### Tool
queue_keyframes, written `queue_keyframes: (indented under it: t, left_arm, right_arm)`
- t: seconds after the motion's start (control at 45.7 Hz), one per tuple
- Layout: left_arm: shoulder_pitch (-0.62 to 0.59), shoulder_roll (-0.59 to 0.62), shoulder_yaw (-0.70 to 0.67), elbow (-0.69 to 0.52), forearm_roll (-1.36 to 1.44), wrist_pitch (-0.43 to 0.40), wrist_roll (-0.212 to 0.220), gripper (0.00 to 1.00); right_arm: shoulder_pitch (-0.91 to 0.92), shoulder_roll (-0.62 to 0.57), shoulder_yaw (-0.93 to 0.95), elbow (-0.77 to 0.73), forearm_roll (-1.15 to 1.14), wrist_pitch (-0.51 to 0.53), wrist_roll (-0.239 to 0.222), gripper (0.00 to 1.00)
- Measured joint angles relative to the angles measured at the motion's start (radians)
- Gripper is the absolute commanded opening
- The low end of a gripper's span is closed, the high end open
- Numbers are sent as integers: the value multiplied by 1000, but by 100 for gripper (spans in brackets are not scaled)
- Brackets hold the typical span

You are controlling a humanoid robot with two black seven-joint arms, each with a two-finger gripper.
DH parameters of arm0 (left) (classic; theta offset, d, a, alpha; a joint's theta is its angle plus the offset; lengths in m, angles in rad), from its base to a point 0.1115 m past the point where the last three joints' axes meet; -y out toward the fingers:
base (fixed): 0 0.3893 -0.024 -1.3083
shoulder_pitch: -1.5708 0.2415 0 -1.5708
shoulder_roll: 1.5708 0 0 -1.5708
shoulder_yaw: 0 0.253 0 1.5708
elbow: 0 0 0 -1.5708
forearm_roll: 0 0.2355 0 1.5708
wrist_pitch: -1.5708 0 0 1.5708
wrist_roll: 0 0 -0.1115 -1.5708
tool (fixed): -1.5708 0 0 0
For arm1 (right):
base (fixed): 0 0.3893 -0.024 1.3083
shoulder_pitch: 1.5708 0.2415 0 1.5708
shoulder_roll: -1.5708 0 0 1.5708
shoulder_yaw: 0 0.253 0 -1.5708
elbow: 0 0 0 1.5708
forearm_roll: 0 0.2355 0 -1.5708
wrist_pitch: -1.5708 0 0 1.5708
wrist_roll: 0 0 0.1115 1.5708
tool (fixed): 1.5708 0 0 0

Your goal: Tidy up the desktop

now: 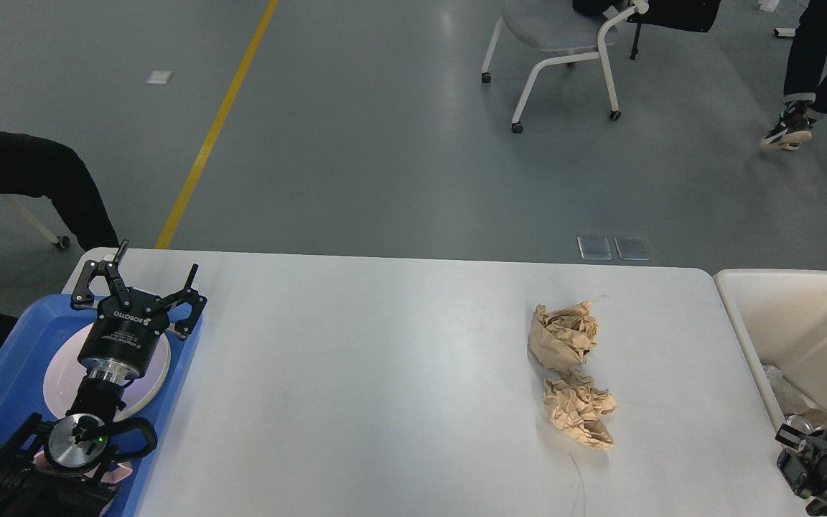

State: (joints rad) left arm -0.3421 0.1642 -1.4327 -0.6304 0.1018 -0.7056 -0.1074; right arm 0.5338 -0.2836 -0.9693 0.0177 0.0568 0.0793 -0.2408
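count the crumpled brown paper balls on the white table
2, both right of centre on the desktop: farther paper ball, nearer paper ball just in front, apparently touching. None visible elsewhere.

right pincer [826,467] — cut by corner, fingers indistinct | beige bin [790,316] — cropped right

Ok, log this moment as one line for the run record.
left gripper: open, above blue plastic tray | right gripper: state unclear | white rectangular desktop: two crumpled brown paper balls
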Motion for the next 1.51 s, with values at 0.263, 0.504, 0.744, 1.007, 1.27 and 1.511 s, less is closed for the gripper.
queue_keyframes:
  t: [0.263,0.504,0.744,1.007,1.27,1.511]
  left_arm:
    - [0,0,0,0,0,0,0,96]
    - [0,0,0,0,0,0,0,96]
    - [0,0,0,0,0,0,0,96]
    - [0,0,0,0,0,0,0,96]
    - [0,0,0,0,0,0,0,96]
    - [0,0,0,-1,0,0,0,96]
  right_arm:
    - [-2,-9,14,4,0,-6,0,67]
    - [-1,-6,12,9,0,-87,5,100]
    - [18,-9,14,18,0,-92,9,100]
    - [234,-127,15,173,-6,-62,13,100]
    - [627,-220,-53,457,-93,82,4,100]
    - [1094,-150,-169,739,-142,429,-2,100]
